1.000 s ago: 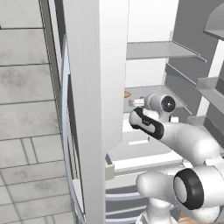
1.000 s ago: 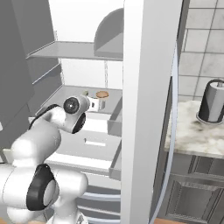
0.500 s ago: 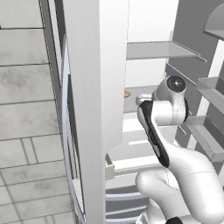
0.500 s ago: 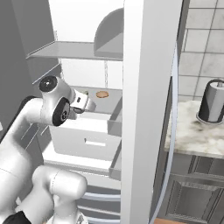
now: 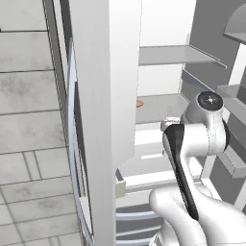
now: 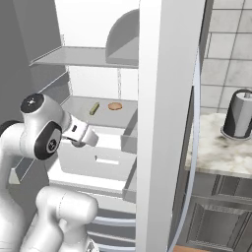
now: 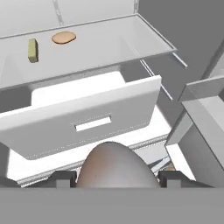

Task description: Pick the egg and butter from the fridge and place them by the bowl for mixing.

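Observation:
The brownish-grey egg [image 7: 114, 168] sits between my two dark fingertips [image 7: 61, 178], and my gripper [image 7: 116, 180] is shut on it. In the right base view the gripper [image 6: 81, 139] hangs in front of the fridge's pulled-out pale drawer [image 6: 106, 160], below the shelf. The white fridge [image 6: 98, 19] stands open. On its grey shelf [image 7: 105, 48] lie a small yellow-green stick [image 7: 32, 50], probably the butter, and a flat brown oval [image 7: 64, 37]. Both also show in the right base view, the stick [image 6: 94, 108] left of the oval [image 6: 115, 106]. The bowl is out of view.
The fridge's white door edge [image 6: 165, 123] rises just right of my arm. Beyond it a marble counter [image 6: 216, 152] carries a dark grey cylinder [image 6: 239, 114] over dark cabinets [image 6: 216, 216]. A tiled wall [image 5: 29, 96] is on the left, and door shelves [image 7: 205, 109] jut out to the right.
The hand has drawn back from the shelf and dropped in front of the drawer, with the egg in it. The arm's upper joints have swung round.

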